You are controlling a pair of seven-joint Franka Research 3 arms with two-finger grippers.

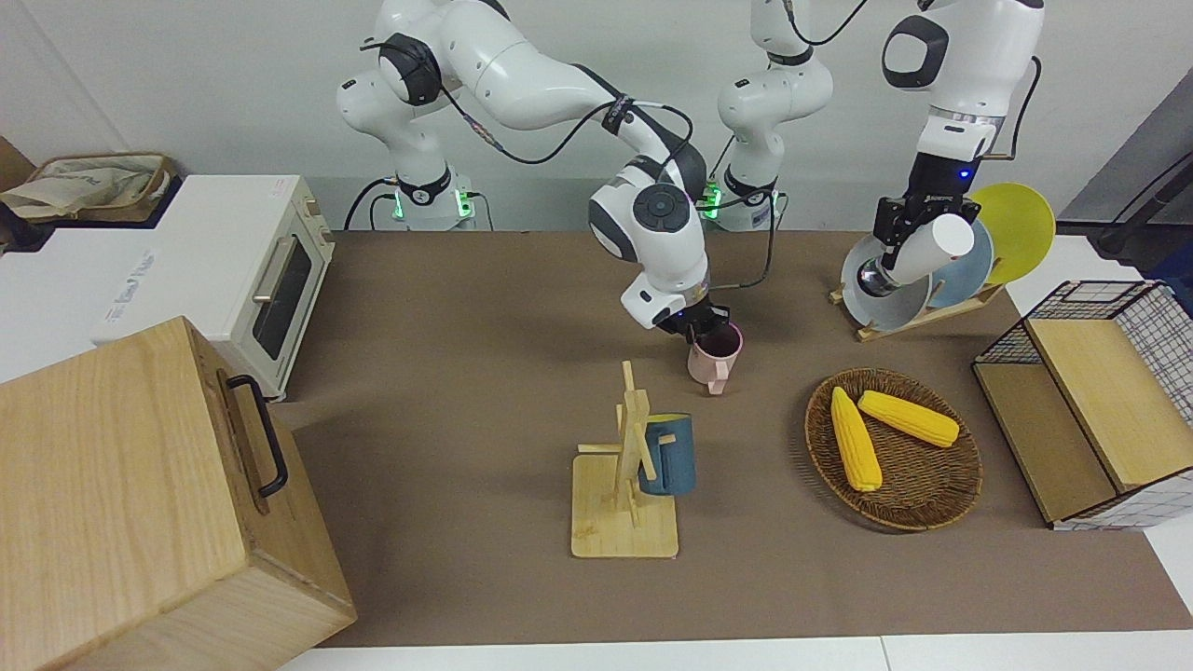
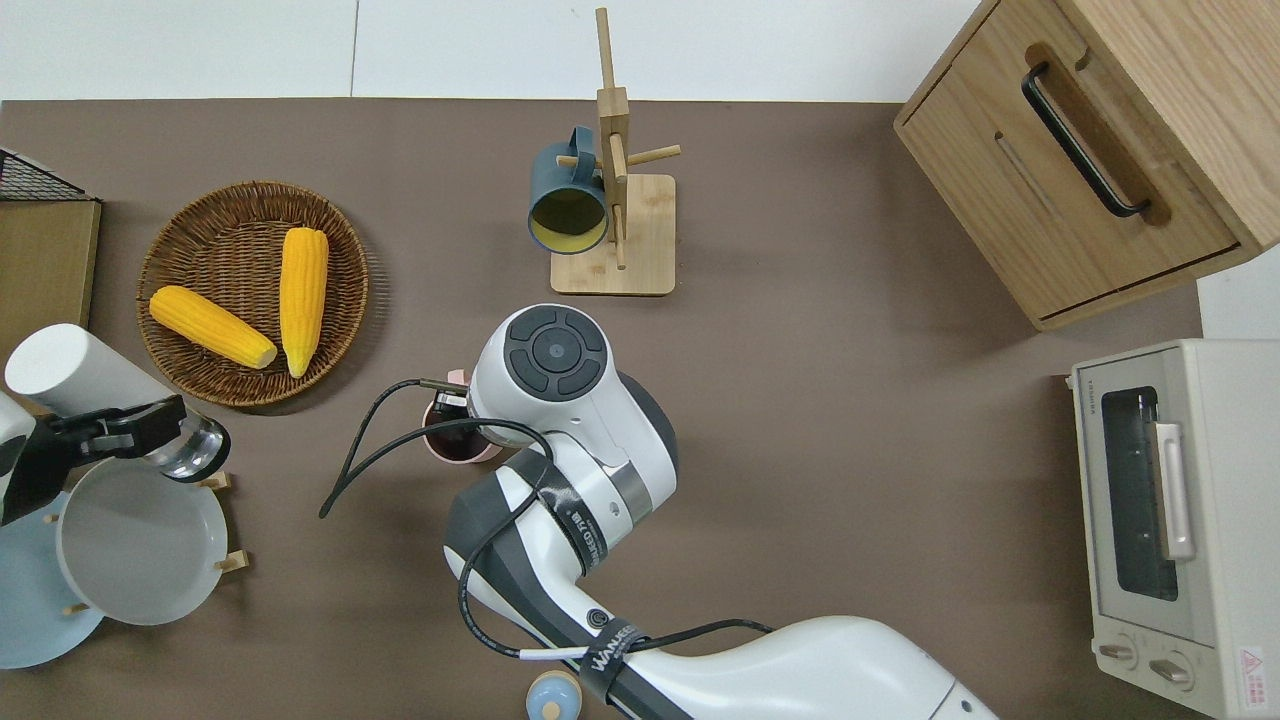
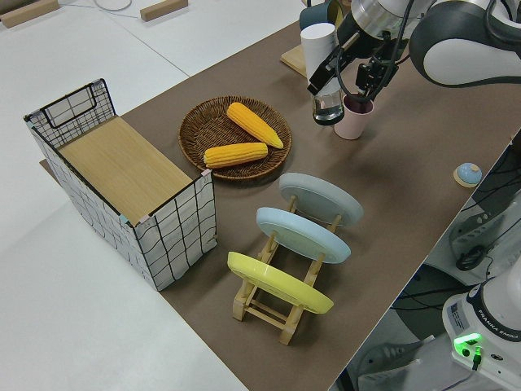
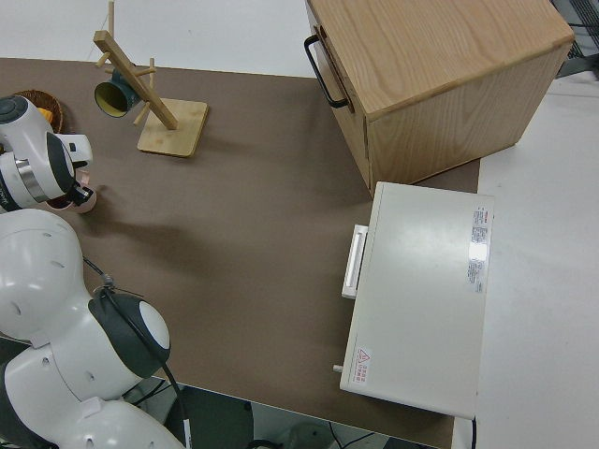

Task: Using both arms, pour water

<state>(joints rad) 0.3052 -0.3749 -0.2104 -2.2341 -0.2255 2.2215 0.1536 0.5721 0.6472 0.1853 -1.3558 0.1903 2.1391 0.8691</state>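
Two corn cobs (image 2: pixel 250 308) in basket (image 2: pixel 180 225); right hand (image 1: pixel 706 327) is letting go of pink mug (image 1: pixel 716 359).

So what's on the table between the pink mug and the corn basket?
Nothing: in the overhead view, only bare brown table separates the pink mug, being released by the right gripper, from the wicker basket.

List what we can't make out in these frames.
- Pink mug: whether it rests on the table or hangs just above; the right arm covers most of it in the overhead view.
- Right hand: finger contact on the mug rim, hidden by the wrist in the front view.
- White bottle in the left hand: contents not visible in any view.
- Toaster oven: cut by the overhead view's edge.
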